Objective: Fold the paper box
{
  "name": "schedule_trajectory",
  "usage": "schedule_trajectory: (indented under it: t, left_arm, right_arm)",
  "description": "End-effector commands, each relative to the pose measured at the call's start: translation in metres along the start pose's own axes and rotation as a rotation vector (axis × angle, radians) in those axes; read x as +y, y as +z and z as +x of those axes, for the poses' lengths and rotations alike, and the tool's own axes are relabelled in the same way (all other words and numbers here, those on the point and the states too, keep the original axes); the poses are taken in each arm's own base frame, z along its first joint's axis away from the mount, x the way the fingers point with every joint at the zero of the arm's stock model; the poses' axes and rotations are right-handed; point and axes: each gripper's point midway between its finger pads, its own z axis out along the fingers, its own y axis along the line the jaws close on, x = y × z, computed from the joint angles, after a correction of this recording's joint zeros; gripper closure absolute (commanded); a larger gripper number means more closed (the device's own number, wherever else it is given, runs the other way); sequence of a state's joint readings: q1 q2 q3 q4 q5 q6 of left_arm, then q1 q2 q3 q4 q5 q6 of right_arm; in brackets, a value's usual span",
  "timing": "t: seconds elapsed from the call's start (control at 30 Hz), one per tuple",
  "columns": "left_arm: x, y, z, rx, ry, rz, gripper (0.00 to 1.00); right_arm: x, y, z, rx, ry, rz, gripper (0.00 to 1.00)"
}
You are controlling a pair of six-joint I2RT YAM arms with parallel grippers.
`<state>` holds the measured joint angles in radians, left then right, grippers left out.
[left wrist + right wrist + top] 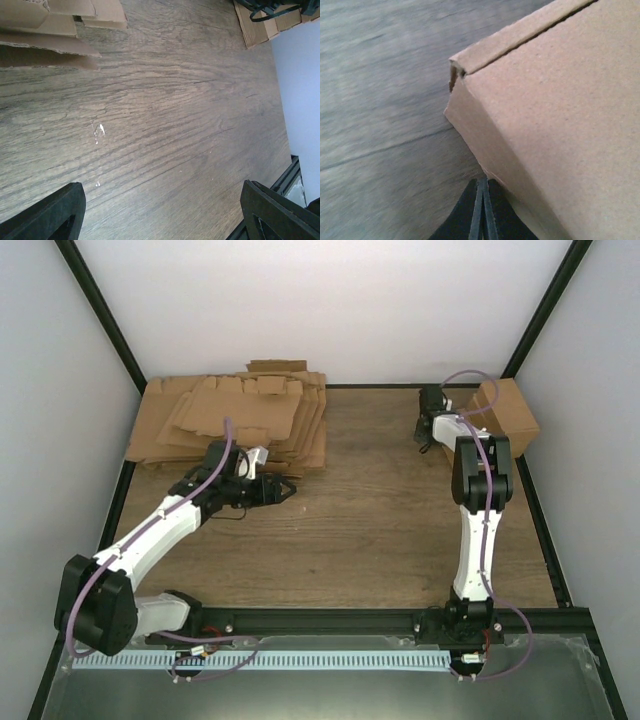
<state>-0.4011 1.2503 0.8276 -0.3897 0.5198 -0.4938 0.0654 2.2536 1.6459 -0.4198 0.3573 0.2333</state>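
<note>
The paper box (508, 416) stands as a folded brown carton at the table's back right, near the wall. In the right wrist view the paper box (560, 115) fills the right side, one corner toward the camera. My right gripper (432, 400) is just left of it, shut, with nothing between its fingers. The shut tips (482, 182) lie against the carton's lower edge. My left gripper (290, 488) hangs open over bare wood at the middle left, beside the cardboard pile. Its two fingers (50, 215) stand wide apart around empty air.
A thick pile of flat brown cardboard sheets (230, 425) fills the back left corner, its top die-cut sheet lying askew. The pile's edge (50, 30) shows in the left wrist view. Black frame rails (540, 530) border the wooden table (370, 530).
</note>
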Motion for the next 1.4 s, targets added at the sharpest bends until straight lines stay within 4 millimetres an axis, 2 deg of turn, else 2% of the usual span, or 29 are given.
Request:
schedule_trajectory:
  t: [0.0,0.13,0.33,0.47,0.6,0.73,0.83,0.9,0.93,1.0,1.03,1.1,1.13,1.17,1.2,1.3,1.37]
  left_arm:
    - [-0.006,0.001,-0.008,-0.004,0.019,0.01,0.12]
    - [-0.001,0.004,-0.005,0.011,0.011,-0.001,0.13]
    - [0.0,0.004,-0.005,0.011,0.003,-0.011,0.13]
    - [0.0,0.003,-0.007,0.003,0.003,-0.016,0.13]
    - [0.0,0.0,-0.013,-0.023,0.013,-0.033,0.13]
    - [-0.002,-0.006,-0.021,-0.063,0.038,-0.048,0.13]
    - [-0.005,-0.01,-0.027,-0.094,0.071,-0.048,0.13]
    - [-0.007,-0.014,-0.031,-0.122,0.095,-0.052,0.13]
    - [-0.009,-0.017,-0.034,-0.139,0.11,-0.054,0.13]
    - [-0.012,-0.022,-0.037,-0.169,0.138,-0.048,0.1]
    - [-0.016,-0.024,-0.04,-0.194,0.158,-0.035,0.03]
    - [-0.023,-0.031,-0.043,-0.239,0.198,-0.008,0.0]
    - [-0.025,-0.034,-0.045,-0.269,0.22,0.004,0.0]
    - [-0.027,-0.039,-0.046,-0.307,0.244,0.012,0.0]
    - [-0.028,-0.047,-0.049,-0.364,0.265,0.004,0.0]
    - [-0.009,-0.065,-0.055,-0.512,0.31,-0.11,0.0]
    - [0.002,-0.079,-0.058,-0.588,0.351,-0.193,0.0]
  right_arm:
    - [-0.037,0.026,0.016,0.078,0.034,0.114,0.98]
    - [-0.042,0.031,0.012,0.073,0.025,0.12,0.98]
    - [-0.035,0.034,-0.004,0.053,0.026,0.089,0.98]
    - [-0.024,0.019,-0.017,0.026,0.027,0.019,0.96]
    - [-0.001,-0.017,-0.031,-0.05,-0.001,-0.066,0.91]
    - [0.046,-0.075,-0.037,-0.165,-0.079,-0.217,0.86]
    - [0.083,-0.125,-0.029,-0.265,-0.149,-0.363,0.83]
    - [0.095,-0.153,-0.02,-0.317,-0.165,-0.452,0.8]
    - [0.1,-0.163,-0.006,-0.318,-0.174,-0.516,0.78]
    - [0.106,-0.186,0.007,-0.353,-0.174,-0.632,0.72]
    - [0.106,-0.203,0.011,-0.391,-0.177,-0.691,0.69]
    - [0.11,-0.225,0.031,-0.455,-0.206,-0.813,0.54]
    - [0.109,-0.233,0.039,-0.485,-0.209,-0.849,0.36]
    - [0.105,-0.236,0.047,-0.509,-0.195,-0.854,0.11]
    - [0.098,-0.24,0.054,-0.537,-0.174,-0.849,0.02]
    - [0.073,-0.253,0.063,-0.64,-0.085,-0.821,0.0]
    - [0.058,-0.247,0.06,-0.625,0.001,-0.747,0.0]
